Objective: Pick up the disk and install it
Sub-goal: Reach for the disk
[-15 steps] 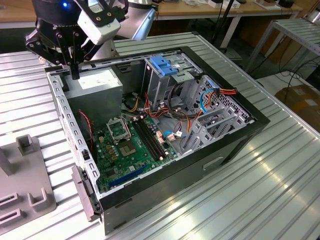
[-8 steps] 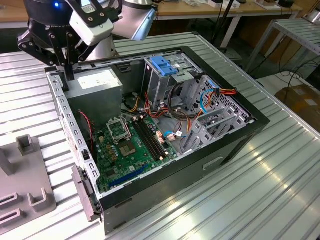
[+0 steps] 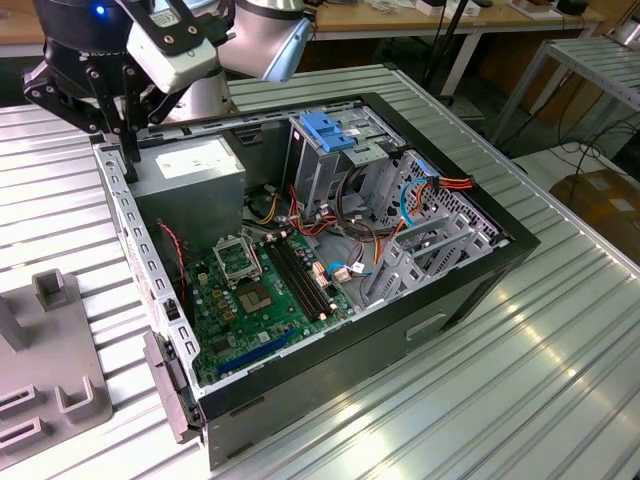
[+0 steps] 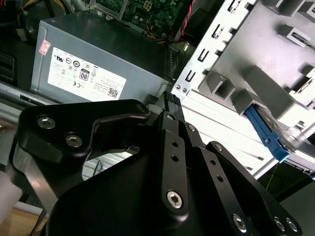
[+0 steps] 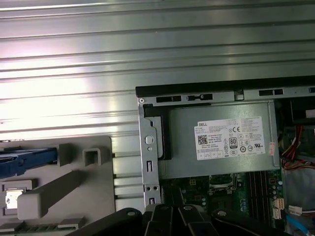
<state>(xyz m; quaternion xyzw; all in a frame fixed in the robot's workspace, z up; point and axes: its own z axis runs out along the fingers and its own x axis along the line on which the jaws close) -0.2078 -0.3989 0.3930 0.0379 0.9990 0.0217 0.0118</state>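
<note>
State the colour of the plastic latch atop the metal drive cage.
Bright blue plastic latch, clearest in the exterior view.

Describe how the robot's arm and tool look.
The arm is silver-grey metal with a pale blue joint cap. A white bracket dotted with black holes sits at the wrist, beside a black housing with a small blue light. The tool is matte black: flat linkage bars joined by silver screws.
</note>
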